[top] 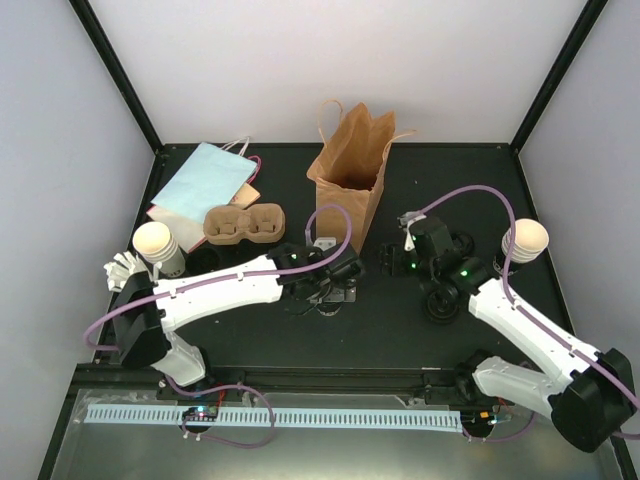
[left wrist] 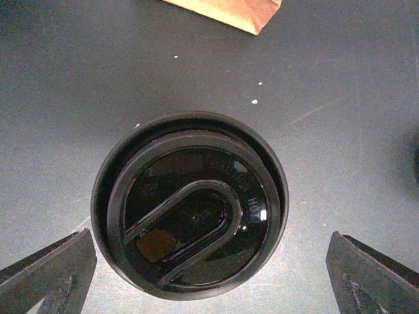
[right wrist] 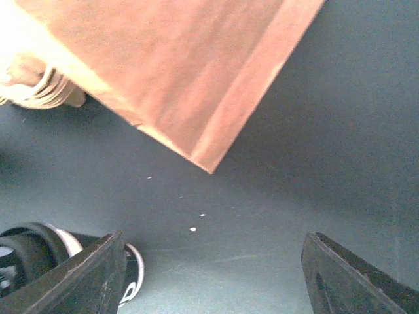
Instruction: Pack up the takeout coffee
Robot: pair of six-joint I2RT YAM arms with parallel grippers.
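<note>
- Left gripper (left wrist: 209,278): your jaws are spread wide and empty, straddling the lidded cup (left wrist: 190,206) from above.
- The cup stands upright on the table (top: 400,320), lid facing you, just on the near side of the brown bag (top: 350,170).
- Right gripper (right wrist: 216,275), also spread and empty, faces the bag's side, so your left arm looks the nearer one.

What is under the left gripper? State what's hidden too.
A round black plastic lid sits below the open left gripper, between its fingers. A cup stands beneath it, partly hidden.
</note>
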